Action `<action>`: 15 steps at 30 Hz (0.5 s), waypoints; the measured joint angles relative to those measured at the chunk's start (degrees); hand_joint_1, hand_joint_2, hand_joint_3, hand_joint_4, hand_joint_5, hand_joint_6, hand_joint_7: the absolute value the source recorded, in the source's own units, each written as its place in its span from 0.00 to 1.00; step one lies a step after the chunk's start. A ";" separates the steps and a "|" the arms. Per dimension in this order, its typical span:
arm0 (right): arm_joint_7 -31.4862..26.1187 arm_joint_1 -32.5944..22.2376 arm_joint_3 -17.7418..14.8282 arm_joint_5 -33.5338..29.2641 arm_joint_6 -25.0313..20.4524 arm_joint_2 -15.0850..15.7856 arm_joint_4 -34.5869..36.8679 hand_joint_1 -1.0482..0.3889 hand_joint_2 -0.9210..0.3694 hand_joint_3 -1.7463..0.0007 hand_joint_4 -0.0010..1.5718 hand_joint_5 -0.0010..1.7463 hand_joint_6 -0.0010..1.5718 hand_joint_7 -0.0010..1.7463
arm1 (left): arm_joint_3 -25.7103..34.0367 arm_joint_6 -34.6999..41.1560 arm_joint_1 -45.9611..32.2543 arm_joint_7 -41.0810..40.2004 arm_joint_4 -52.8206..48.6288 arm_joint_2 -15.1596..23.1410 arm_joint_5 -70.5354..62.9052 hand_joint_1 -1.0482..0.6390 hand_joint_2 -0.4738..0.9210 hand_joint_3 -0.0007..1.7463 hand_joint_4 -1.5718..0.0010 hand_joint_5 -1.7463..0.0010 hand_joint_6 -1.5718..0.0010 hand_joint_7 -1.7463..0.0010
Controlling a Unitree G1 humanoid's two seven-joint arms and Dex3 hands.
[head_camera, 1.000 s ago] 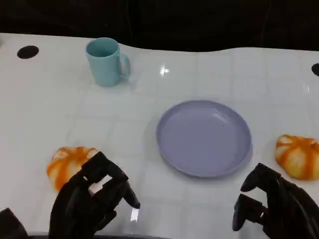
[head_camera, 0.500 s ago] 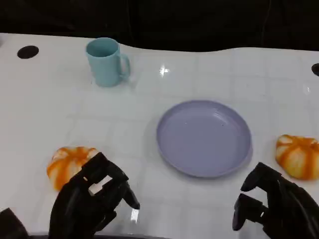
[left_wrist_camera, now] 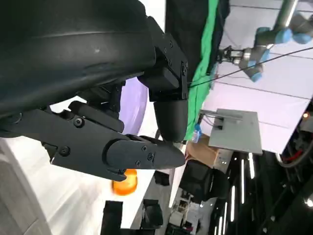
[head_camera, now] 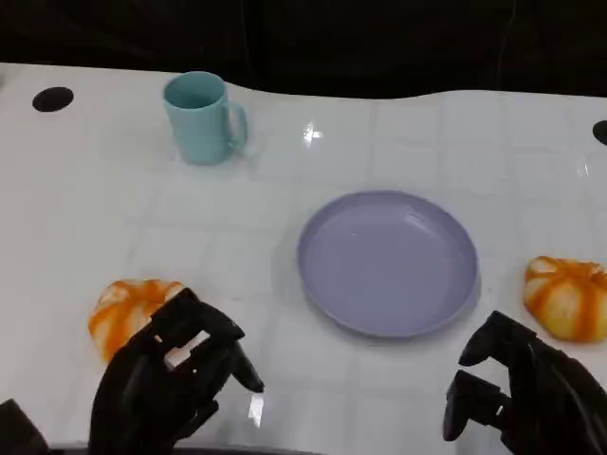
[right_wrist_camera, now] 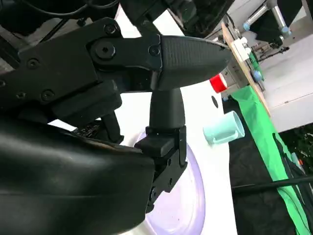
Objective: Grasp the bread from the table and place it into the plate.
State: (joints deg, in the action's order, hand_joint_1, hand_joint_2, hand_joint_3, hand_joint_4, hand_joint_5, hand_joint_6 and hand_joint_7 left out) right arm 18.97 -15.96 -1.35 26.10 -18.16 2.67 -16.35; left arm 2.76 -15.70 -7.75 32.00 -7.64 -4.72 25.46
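Two orange-and-white bread rolls lie on the white table. One bread (head_camera: 123, 311) is at the near left, the other bread (head_camera: 567, 298) at the near right. Between them sits an empty lavender plate (head_camera: 327, 284), also seen past the fingers in both wrist views (left_wrist_camera: 139, 104) (right_wrist_camera: 191, 198). My left hand (head_camera: 171, 379) hovers just to the near right of the left bread and covers its near edge; its fingers are apart and hold nothing. My right hand (head_camera: 520, 396) stays low at the near right, short of the right bread, holding nothing.
A light blue mug (head_camera: 202, 118) stands at the far left, and it is also seen in the right wrist view as the mug (right_wrist_camera: 224, 128). A dark round hole (head_camera: 52, 98) marks the far left corner. The table's far edge meets a black backdrop.
My left hand's fingers have shifted very slightly over the near edge of the left bread. The breads, plate, mug and right hand have not moved.
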 measured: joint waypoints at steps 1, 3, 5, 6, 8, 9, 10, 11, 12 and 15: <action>-0.08 0.00 0.00 0.00 -0.01 -0.03 -0.02 0.36 0.00 0.72 0.48 1.00 0.30 1.00 | 0.19 -0.60 0.04 0.17 -0.01 0.02 0.01 0.31 1.00 0.12 0.64 0.20 0.60 0.54; -0.21 -0.02 0.03 0.00 -0.02 -0.03 -0.10 0.36 0.00 0.71 0.48 1.00 0.30 1.00 | 0.25 -1.59 0.14 0.62 -0.03 0.15 -0.04 0.31 1.00 0.11 0.63 0.29 0.56 0.68; -0.30 -0.09 0.07 0.00 -0.17 -0.03 -0.31 0.37 0.00 0.71 0.48 1.00 0.30 1.00 | 0.27 -2.82 0.29 0.76 -0.05 0.38 -0.76 0.30 1.00 0.10 0.62 0.41 0.55 0.82; -0.31 -0.13 0.09 0.00 -0.23 -0.03 -0.38 0.37 0.00 0.71 0.48 1.00 0.30 1.00 | 0.29 -3.58 0.32 0.70 -0.05 0.54 -1.60 0.30 1.00 0.10 0.62 0.43 0.55 0.85; -0.31 -0.24 0.09 0.00 -0.23 -0.03 -0.39 0.37 0.00 0.71 0.48 1.00 0.30 1.00 | 0.28 -5.29 0.37 0.27 -0.07 0.93 -3.64 0.29 1.00 0.10 0.64 0.46 0.57 0.89; -0.30 -0.29 0.09 0.00 -0.23 -0.04 -0.39 0.37 0.00 0.71 0.48 1.00 0.30 1.00 | 0.27 -6.23 0.46 -0.08 -0.08 1.27 -4.84 0.29 1.00 0.10 0.65 0.47 0.57 0.90; -0.30 -0.31 0.10 0.00 -0.23 -0.04 -0.39 0.36 0.00 0.70 0.48 1.00 0.30 1.00 | 0.28 -6.96 0.57 -0.32 -0.08 1.63 -5.71 0.29 1.00 0.10 0.65 0.49 0.57 0.91; -0.30 -0.34 0.10 0.00 -0.23 -0.04 -0.39 0.36 0.00 0.70 0.48 1.00 0.30 1.00 | 0.30 -7.49 0.69 -0.75 -0.05 1.95 -6.53 0.29 1.00 0.09 0.66 0.52 0.57 0.93; -0.32 -0.35 0.13 0.00 -0.23 -0.04 -0.41 0.36 0.00 0.70 0.48 1.00 0.30 1.00 | 0.29 -7.56 0.74 -1.23 0.01 2.26 -7.20 0.30 1.00 0.09 0.66 0.53 0.56 0.94; -0.47 -0.48 0.18 0.00 -0.26 -0.04 -0.63 0.36 0.00 0.70 0.48 1.00 0.30 1.00 | 0.26 -7.67 0.72 -2.62 0.47 3.21 -9.05 0.30 1.00 0.09 0.69 0.59 0.59 0.97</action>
State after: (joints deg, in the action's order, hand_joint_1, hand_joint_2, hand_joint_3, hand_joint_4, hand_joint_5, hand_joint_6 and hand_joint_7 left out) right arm 18.50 -16.44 -1.17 26.09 -18.42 2.63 -16.98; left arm 3.02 -23.37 -7.03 29.38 -7.16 -1.51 16.41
